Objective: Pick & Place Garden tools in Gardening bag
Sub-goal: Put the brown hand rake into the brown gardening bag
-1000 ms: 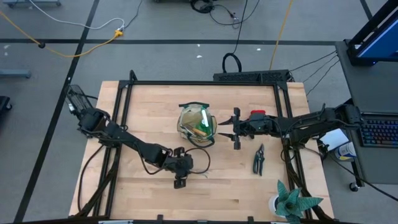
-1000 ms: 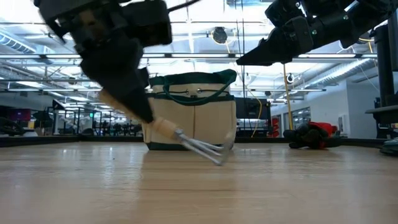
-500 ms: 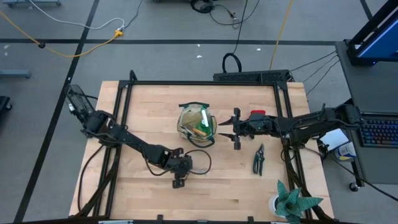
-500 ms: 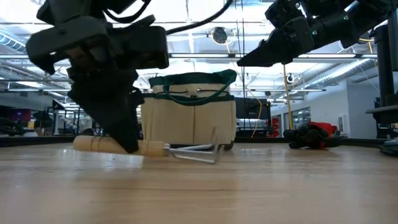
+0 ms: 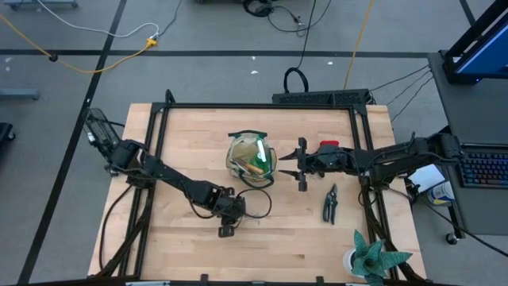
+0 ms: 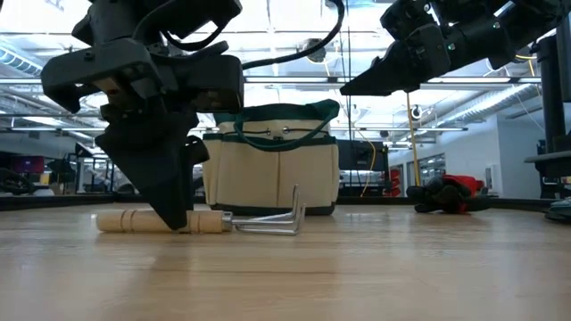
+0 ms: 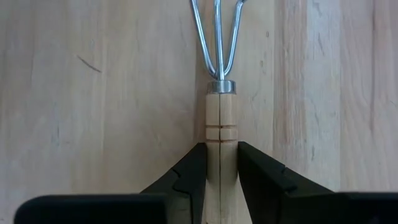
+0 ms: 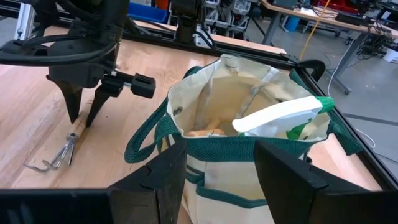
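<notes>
The pale wooden worktop (image 5: 182, 135) fills the middle of the high view, framed by black rails. At its centre stands the gardening bag (image 5: 252, 159), a round tan canvas bag with dark green trim and loop handles; the right wrist view looks into its open mouth, where a green-and-white spray bottle (image 8: 283, 117) leans with a wooden handle beneath it. The left arm reaches from the left edge of the high view down toward the lower middle, and the left gripper (image 5: 228, 214) stands with its tips on the worktop, pinching the wooden handle of a hand rake (image 6: 210, 220); the left wrist view shows both dark fingers (image 7: 186, 180) pressed against the handle's sides. The rake lies flat on the boards in the low view, its bent metal tines pointing toward the right, just in front of the bag. The right arm comes in from the right edge of the high view, and the right gripper (image 5: 290, 164) hovers just right of the bag with its fingers spread wide and nothing between them. A spiky green plant (image 5: 371, 256) in a white pot sits at the lower right corner. A red glove (image 5: 329, 146) lies right of the bag, partly under the right arm. Dark-handled pruning shears (image 5: 329, 202) lie below that arm, in the lower right.
</notes>
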Controlling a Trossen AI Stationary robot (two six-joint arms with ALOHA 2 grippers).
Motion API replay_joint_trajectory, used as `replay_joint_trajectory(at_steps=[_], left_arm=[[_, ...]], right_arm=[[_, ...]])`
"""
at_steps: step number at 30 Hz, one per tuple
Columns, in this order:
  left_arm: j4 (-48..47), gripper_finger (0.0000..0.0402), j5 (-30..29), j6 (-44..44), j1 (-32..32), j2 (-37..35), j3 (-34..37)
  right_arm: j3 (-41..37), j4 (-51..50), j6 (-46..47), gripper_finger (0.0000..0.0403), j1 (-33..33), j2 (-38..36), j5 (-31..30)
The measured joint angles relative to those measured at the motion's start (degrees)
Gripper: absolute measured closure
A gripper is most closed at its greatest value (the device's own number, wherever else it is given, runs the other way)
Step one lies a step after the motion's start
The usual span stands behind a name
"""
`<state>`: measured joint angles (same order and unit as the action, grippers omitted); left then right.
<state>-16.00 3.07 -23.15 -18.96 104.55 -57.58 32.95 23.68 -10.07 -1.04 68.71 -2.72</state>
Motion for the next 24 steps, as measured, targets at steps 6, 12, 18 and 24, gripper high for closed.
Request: replay_joint_trajectory(at_steps=[6,12,18,24], left_arm=[[-0.18,0.027,0.16,0.0,0.11,0.0,-0.03],[-0.01,0.0205,1.23,0.93,0.21,-0.02,-0.07],[0.21,0.0199,-1.29,-0.53,-0.95,0.72,-0.2],[-0.19,0.0262,-4.21,-1.03,-1.16,0.5,-0.11]], right_arm=[[0.0,0.0,0.0,0.022,0.01,0.0,0.0],[0.0,0.0,0.0,0.022,0.0,0.0,0.02],[0.0,0.0,0.0,0.022,0.02,0.0,0.0],[0.0,-0.24,0.0,0.022,0.01,0.0,0.02]])
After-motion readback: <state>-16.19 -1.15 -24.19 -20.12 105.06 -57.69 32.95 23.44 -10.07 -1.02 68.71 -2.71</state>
